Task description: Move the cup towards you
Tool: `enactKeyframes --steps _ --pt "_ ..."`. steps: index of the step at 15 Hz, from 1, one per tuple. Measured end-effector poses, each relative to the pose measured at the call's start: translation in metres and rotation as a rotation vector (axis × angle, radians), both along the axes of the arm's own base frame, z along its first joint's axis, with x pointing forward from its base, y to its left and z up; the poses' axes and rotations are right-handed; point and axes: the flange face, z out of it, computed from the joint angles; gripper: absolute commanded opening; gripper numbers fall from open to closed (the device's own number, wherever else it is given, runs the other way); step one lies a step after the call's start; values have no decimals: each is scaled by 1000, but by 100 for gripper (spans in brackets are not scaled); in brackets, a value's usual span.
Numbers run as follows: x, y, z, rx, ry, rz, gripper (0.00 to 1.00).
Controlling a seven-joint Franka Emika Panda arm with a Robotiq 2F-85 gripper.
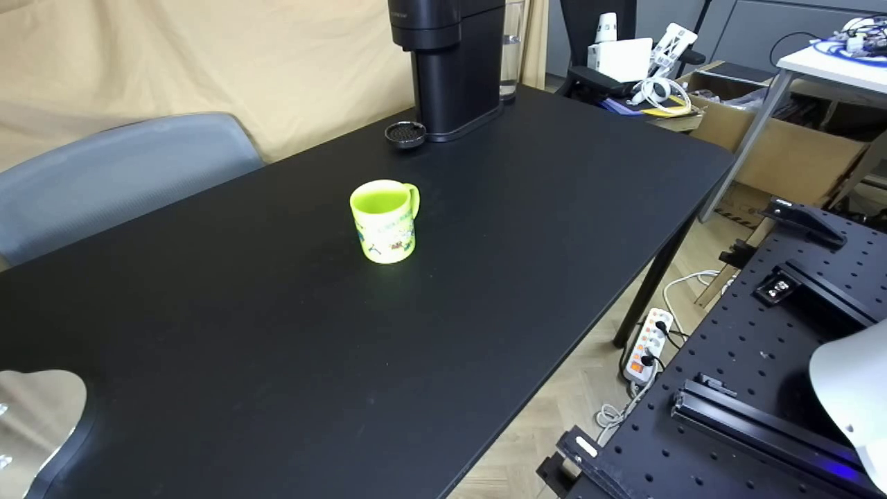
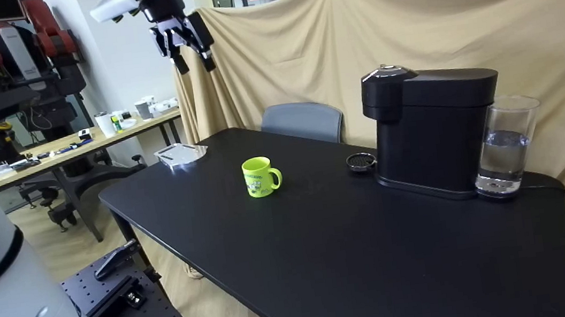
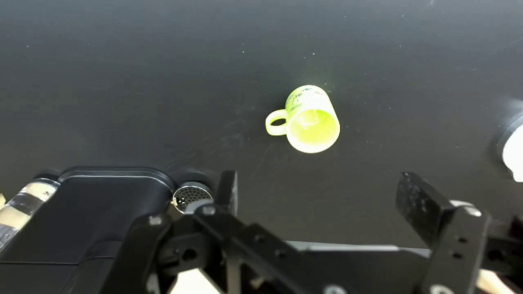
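The cup [image 1: 385, 225] is a small lime-green mug with a printed picture on its side and one handle. It stands upright on the black table in both exterior views [image 2: 259, 177]. In the wrist view the cup [image 3: 312, 122] lies ahead of the fingers, its handle pointing left. My gripper [image 2: 194, 66] hangs high above the table in an exterior view, well apart from the cup. In the wrist view my gripper [image 3: 318, 192] has its two fingers wide apart with nothing between them.
A black coffee machine [image 2: 435, 129] with a round drip tray [image 1: 405, 134] and a clear water tank [image 2: 507, 147] stands on the black table [image 1: 277, 333]. A shiny metal plate [image 2: 180, 154] lies at the far end. A grey chair [image 1: 132, 173] stands against the table.
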Motion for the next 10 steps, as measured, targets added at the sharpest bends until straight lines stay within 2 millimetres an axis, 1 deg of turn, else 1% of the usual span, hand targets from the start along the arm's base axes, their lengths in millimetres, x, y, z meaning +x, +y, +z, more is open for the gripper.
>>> enactKeyframes --steps 1,5,6,8,10 --pt "3 0 -5 0 5 1 100" --pt "4 1 -8 -3 17 6 100" --pt "5 0 -11 -6 30 4 100" --pt "16 -10 -27 -18 73 -9 100" --pt "35 -22 -52 -34 136 4 100"
